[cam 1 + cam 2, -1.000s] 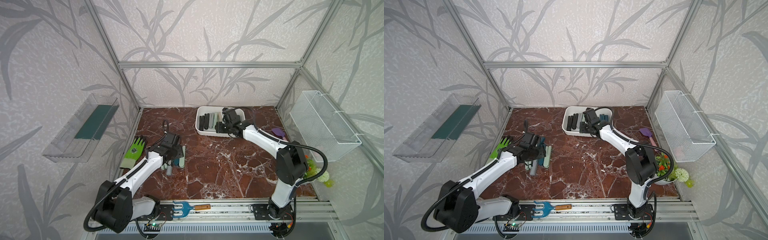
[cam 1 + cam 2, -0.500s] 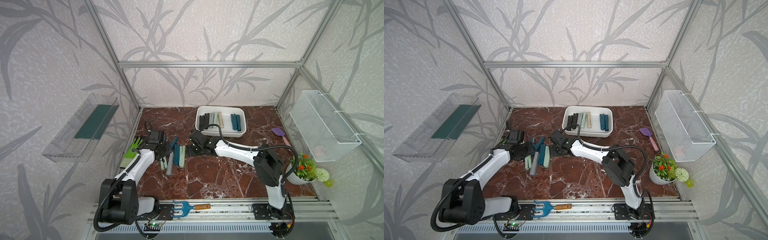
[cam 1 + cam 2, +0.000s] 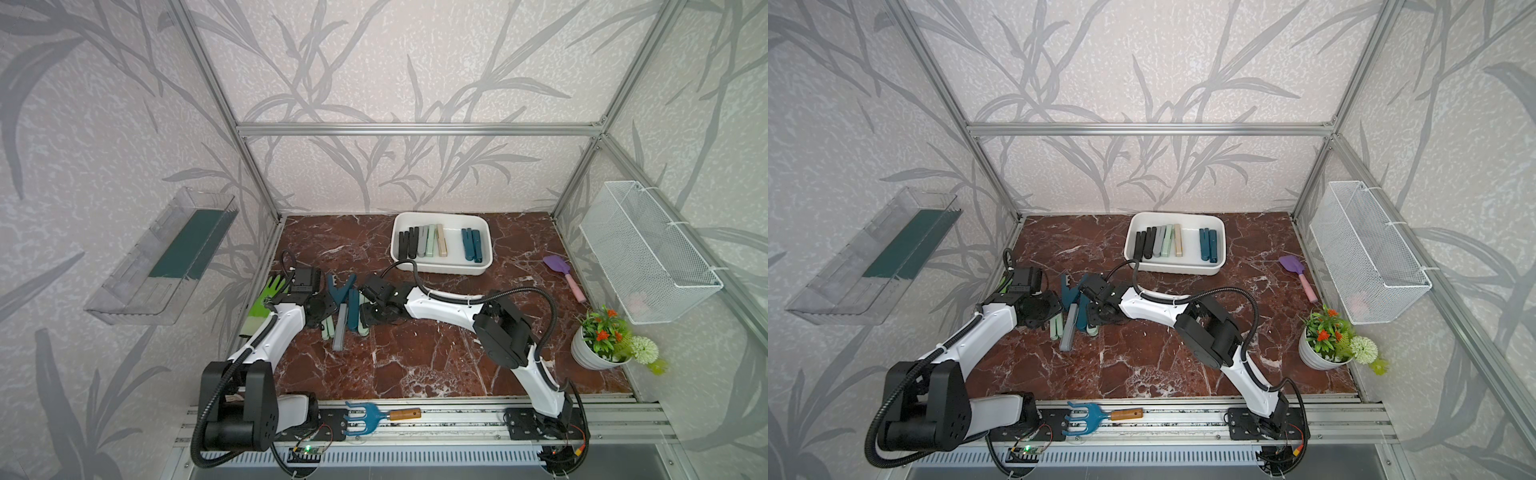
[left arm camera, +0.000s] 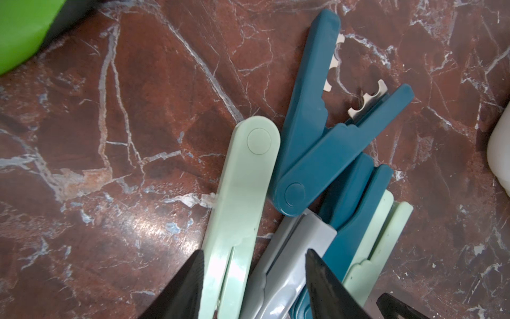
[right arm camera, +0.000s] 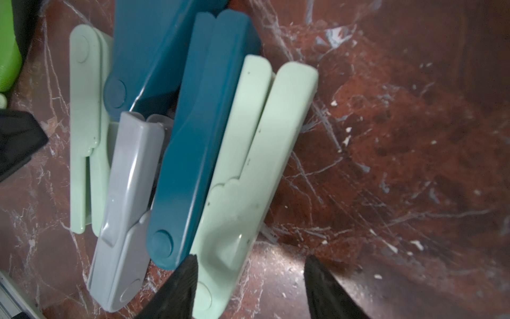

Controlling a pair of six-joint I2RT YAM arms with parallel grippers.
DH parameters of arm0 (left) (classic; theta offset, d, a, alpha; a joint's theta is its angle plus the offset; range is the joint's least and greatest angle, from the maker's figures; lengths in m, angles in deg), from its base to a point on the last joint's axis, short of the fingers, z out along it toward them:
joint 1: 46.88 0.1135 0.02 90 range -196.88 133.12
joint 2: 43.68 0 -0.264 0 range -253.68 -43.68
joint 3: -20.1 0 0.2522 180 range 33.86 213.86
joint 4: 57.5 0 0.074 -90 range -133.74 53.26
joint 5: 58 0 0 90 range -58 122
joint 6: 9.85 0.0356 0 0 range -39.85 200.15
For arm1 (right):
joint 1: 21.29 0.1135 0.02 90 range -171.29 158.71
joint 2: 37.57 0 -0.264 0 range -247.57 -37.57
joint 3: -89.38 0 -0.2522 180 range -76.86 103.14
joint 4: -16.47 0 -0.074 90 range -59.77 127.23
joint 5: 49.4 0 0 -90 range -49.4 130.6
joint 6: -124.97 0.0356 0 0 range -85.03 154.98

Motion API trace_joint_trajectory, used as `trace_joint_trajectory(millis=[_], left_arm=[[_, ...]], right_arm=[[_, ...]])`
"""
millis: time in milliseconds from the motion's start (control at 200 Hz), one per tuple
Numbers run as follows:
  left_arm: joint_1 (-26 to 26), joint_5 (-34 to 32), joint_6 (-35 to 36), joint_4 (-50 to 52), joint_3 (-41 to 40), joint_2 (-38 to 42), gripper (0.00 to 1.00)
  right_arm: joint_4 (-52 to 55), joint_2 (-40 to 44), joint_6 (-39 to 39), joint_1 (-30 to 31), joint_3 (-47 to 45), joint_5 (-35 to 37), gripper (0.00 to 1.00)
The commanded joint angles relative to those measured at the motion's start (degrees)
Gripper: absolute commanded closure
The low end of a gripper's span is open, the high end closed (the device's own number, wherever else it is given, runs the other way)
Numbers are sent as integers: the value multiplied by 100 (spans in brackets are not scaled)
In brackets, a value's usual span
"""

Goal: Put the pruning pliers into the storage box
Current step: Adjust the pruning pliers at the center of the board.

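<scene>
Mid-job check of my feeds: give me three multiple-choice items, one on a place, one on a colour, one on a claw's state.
1. The blue hand rake with a wooden handle lies: A in the white plastic box; B on the metal rail at the front; C in the wire basket.
2. The pruning pliers spread into a V on the marble table are: A beige; B dark teal; C black.
3. The right claw is: A shut on grey pliers; B shut on the purple spatula; C open, holding nothing.
B, it rests on the rail; B, both spread arms are teal; C, its jaws stand apart beside mint green pliers.
</scene>
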Motion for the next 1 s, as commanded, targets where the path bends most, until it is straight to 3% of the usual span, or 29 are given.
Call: trace_joint_trajectory(millis=[0, 540, 995], left_arm=[[50, -168, -137, -4, 14, -80, 41], [93, 12, -40, -16, 126, -12, 41], [80, 151, 56, 63, 194, 155, 41]], right_arm=[[164, -127, -86, -1, 199, 55, 38], [614, -536, -310, 246, 683, 264, 37], [394, 55, -306, 103, -197, 300, 37]])
